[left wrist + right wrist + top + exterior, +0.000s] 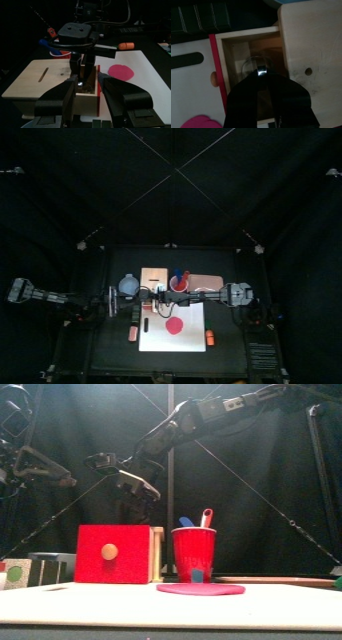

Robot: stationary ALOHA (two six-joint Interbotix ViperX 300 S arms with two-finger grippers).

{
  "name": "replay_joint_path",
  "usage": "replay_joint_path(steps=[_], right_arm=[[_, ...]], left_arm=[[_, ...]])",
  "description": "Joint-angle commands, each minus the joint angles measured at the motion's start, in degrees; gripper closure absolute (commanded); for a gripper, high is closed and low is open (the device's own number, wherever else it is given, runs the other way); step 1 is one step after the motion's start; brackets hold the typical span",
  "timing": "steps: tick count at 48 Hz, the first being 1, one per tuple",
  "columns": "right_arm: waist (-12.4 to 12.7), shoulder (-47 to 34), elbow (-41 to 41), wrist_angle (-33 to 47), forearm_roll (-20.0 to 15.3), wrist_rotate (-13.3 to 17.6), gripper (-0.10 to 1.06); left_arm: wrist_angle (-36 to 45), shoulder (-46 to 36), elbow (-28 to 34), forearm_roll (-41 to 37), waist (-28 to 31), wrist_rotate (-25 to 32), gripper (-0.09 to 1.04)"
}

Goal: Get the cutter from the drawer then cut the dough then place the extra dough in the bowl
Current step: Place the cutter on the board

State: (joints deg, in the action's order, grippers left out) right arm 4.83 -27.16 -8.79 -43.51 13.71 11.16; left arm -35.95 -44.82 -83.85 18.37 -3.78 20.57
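Top view: the right arm lay past the middle, its jaws over the box (151,278). The left jaws hung just beside them, on the bowl (128,283) side. The dough (175,328) sat on the board (195,314), frontward of both pairs.

Front view: the right jaws came down behind the drawer (114,554), whose red front hid their tips. The cup (194,552) stood just beside them, and the dough lay low on the bench, nearer the front.

Left wrist view: the left jaws stood wide apart and empty. The open drawer lay straight ahead between them, with the right jaws sunk into it.

Right wrist view: the cutter (256,66) lay inside the drawer, right at the tips of the right jaws. Those jaws were closed tip to tip on it, apparently at the wire handle, though which way the handle ran could not be told.

The right arm was plainly the nearer. The coming move looked like a straight lift clear of the drawer walls, then a carry frontward to the dough.
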Motion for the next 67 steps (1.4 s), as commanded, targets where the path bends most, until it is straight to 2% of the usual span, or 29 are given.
replay_joint_path(steps=[1,34,67], right_arm=[[0.2,1.4,-1.8,0.1,-0.4,0.1,0.51],[-1.4,1.8,-9.4,-8.5,-0.8,0.1,0.51],[-1.9,3.8,-13.4,-12.5,-0.8,0.3,0.52]], left_arm=[[-0.2,0.1,0.5,0.4,0.0,0.0,0.17],[-0.2,0.1,0.3,1.5,0.3,0.0,0.17],[-0.2,0.1,0.2,2.0,0.4,0.0,0.17]])
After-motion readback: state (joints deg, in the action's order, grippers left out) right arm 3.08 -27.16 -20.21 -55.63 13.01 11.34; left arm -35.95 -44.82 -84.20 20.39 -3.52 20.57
